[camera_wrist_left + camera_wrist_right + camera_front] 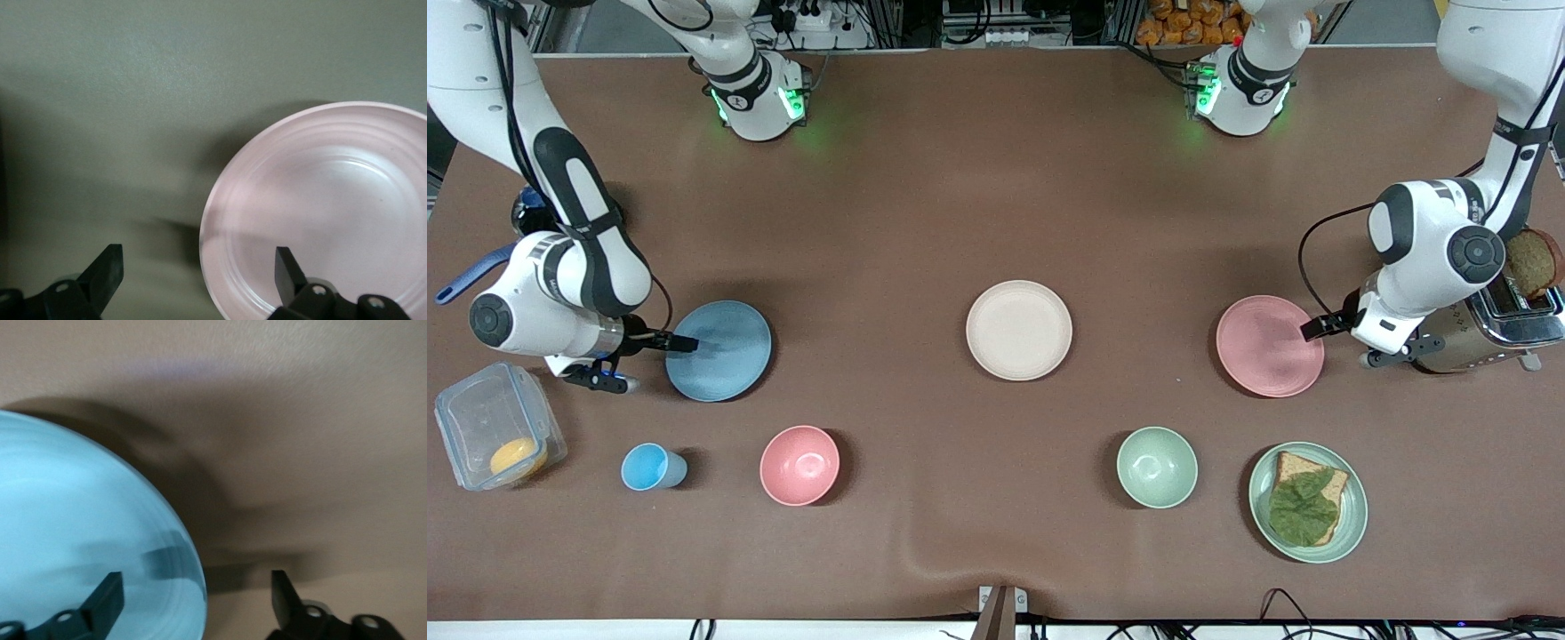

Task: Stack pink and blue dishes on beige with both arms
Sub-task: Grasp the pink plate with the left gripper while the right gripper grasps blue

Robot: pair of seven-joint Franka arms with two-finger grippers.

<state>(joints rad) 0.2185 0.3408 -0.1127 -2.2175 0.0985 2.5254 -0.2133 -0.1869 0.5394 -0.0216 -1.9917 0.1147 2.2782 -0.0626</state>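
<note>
The light blue plate [725, 356] lies flat toward the right arm's end of the table. My right gripper [681, 343] is open at its rim. In the right wrist view one fingertip [110, 587] is over the blue plate [80, 520] and the other is over bare cloth, with the right gripper [197, 581] straddling the edge. The pale pink plate [1263, 348] lies toward the left arm's end. My left gripper [1317, 327] is open at its rim. In the left wrist view the left gripper [198, 257] straddles the edge of the pink plate [320, 207]. The beige plate [1019, 330] rests bare between the two.
Nearer the front camera stand a blue cup [653, 468], a pink bowl [799, 465], a green bowl [1157, 467] and a green plate [1352, 524] with bread and lettuce. A clear container [496, 436] sits beside the right arm, and a toaster [1498, 329] beside the left arm.
</note>
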